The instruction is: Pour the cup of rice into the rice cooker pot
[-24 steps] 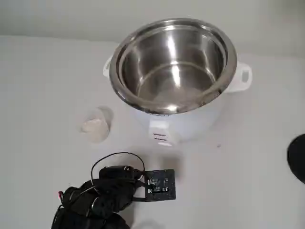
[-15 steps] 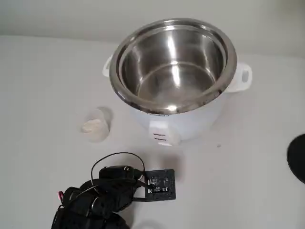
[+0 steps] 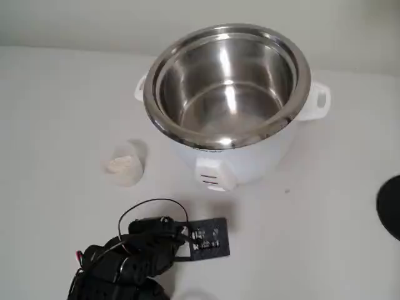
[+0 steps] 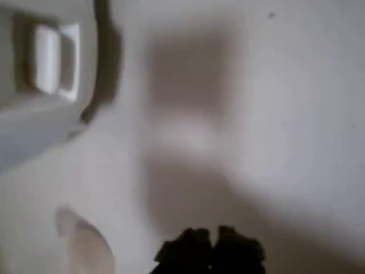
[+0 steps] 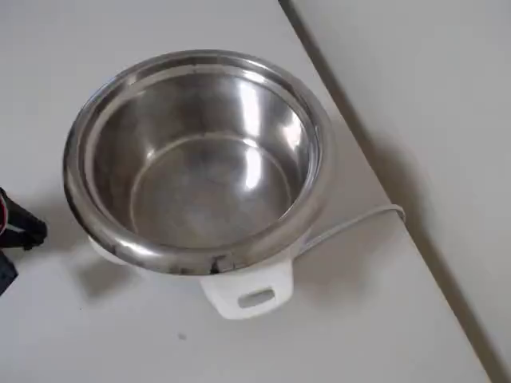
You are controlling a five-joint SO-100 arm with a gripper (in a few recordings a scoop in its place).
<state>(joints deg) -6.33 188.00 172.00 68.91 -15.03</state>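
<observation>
- We see the gripper (image 3: 209, 240) low over the white surface (image 3: 56, 112); its fingers are closed.
- The cup (image 3: 127, 167) with rice (image 3: 123, 165) stands beyond, unheld, left of the cooker.
- Farthest, the rice cooker pot (image 3: 227, 84) sits open.

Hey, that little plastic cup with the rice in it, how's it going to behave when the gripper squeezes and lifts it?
The cup looks thin and translucent, so it probably flexes. It is small, so likely light and easily tipped. The rice is loose, so tilting may spill it.
</observation>
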